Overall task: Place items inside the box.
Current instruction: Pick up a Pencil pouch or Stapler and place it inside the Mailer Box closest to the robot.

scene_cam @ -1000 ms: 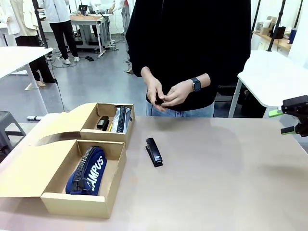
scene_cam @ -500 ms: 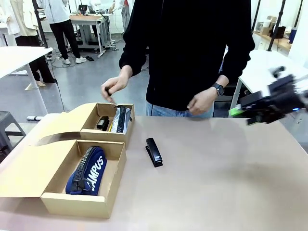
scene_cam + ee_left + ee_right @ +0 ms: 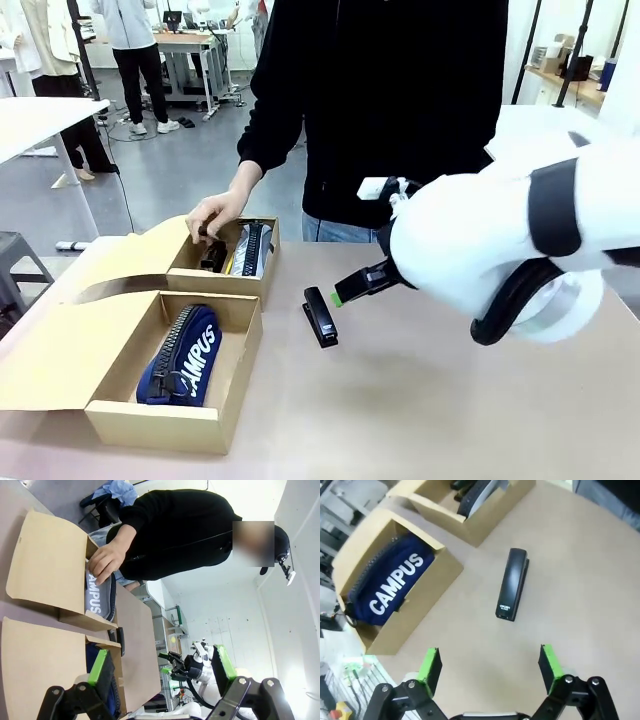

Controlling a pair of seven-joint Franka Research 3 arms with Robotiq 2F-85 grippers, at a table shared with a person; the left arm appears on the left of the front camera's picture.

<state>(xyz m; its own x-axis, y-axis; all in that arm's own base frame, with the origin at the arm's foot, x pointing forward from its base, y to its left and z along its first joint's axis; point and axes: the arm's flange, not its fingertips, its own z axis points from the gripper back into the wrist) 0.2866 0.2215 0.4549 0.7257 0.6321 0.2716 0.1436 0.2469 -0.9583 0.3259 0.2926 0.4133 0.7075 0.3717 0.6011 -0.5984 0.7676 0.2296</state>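
Front view: a second ago the right arm was parked off the desk's right edge. Now it's swung right in, and the right gripper (image 3: 345,291) hangs well up and short of the black stapler (image 3: 320,316) mid-desk, beside the box (image 3: 150,425). The person's hand (image 3: 213,214) has dropped into the far compartment.

Left wrist view: left gripper (image 3: 161,667) spread wide, that hand at the dark things beside the grey pouch (image 3: 96,596).

Right wrist view: jaws wide, nothing held, stapler dead ahead, navy pouch (image 3: 385,587) already boxed. I'd guess the stapler's next. There's bare desk round it, with a box wall on one side only.
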